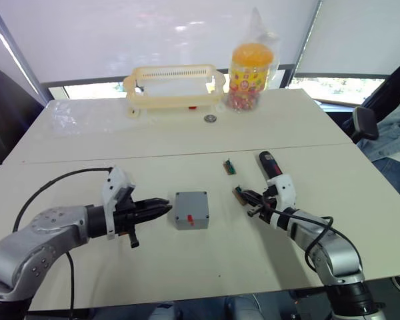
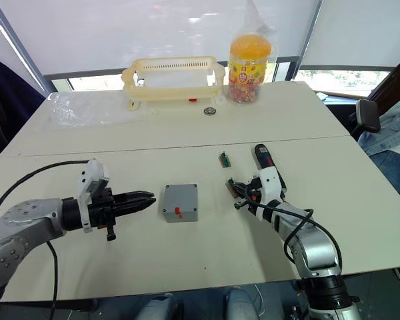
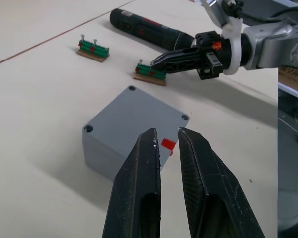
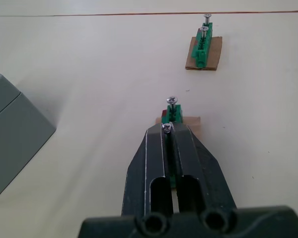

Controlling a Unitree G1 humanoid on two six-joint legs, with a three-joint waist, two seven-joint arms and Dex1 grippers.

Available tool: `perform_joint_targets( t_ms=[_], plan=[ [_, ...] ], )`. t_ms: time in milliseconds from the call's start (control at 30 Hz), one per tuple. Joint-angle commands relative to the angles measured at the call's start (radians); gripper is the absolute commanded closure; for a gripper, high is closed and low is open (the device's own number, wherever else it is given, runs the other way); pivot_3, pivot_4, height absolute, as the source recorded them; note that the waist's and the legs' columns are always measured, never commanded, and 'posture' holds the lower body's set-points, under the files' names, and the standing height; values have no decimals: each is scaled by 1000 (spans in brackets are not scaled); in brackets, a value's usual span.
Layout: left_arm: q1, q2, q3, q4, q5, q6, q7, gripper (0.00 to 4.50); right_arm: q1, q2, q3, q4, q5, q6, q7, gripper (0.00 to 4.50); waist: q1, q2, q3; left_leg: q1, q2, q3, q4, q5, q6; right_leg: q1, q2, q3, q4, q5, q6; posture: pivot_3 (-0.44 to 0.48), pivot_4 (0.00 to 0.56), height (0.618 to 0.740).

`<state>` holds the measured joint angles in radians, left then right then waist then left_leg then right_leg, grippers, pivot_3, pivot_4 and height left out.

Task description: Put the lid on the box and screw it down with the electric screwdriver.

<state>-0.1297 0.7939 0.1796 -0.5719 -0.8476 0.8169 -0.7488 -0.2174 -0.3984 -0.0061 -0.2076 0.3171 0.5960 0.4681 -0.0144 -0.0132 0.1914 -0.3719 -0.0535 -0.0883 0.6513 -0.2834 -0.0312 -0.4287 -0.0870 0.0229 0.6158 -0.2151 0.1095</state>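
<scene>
The left gripper (image 1: 161, 209) is held well above the table (image 1: 187, 143), with its two black fingers (image 3: 139, 188) almost together, only a narrow gap between them, and it holds nothing. Just in front of its tips, to the right, stands the box (image 1: 191, 209). The lid (image 3: 134, 116) sits on top of the box, with a small screw hole at each visible corner, and a small red mark is at the front edge of the box. The tips are near the box, but I cannot tell if they touch it.

Further to the right of the box is the right gripper (image 1: 243, 196). Its fingers (image 4: 186, 153) are closed on a screw in a small green screw holder (image 4: 175, 113) with a cardboard base, and the screw head stands between the fingertips. A second green screw holder (image 1: 230, 166) lies on the table beyond this gripper, a little apart from it. The electric screwdriver (image 1: 269, 163) lies flat on the table just beyond the right gripper, and neither gripper holds it.

At the far edge of the table stand a cream plastic basket (image 1: 175, 87) and a jar with an orange lid (image 1: 251, 77).
</scene>
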Motion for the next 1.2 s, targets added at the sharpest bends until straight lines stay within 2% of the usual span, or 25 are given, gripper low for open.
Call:
perform_joint_targets(
  t_ms=[33,600,800,967,1200],
  plan=[
    [-3,-3,5,-27,5,-22,4,3908,-4,2,-13,-32,-1,-18,-5,4469,0,0,0,0,0,0,0,0,0,0,0,0,0,0,0,0,150,740],
    [-7,-16,-3,14,33,-22,-12,3908,-35,2,-77,-197,103,57,-13,4469,0,0,0,0,0,0,0,0,0,0,0,0,0,0,0,0,150,740],
    [-26,22,21,38,22,-11,-49,3908,-100,-8,-28,-278,217,111,76,4469,-3,0,0,0,0,0,0,0,0,0,0,0,0,0,0,0,150,740],
    [-51,95,4,65,68,-40,-116,3908,-161,-21,82,-203,176,78,150,4469,-3,0,0,0,0,0,0,0,0,0,0,0,0,0,0,0,150,740],
    [-51,90,4,81,90,-63,-123,3908,-189,-15,161,-67,95,-19,215,4469,-1,0,0,0,0,0,0,0,0,0,0,0,0,0,0,0,150,740]
  ],
)
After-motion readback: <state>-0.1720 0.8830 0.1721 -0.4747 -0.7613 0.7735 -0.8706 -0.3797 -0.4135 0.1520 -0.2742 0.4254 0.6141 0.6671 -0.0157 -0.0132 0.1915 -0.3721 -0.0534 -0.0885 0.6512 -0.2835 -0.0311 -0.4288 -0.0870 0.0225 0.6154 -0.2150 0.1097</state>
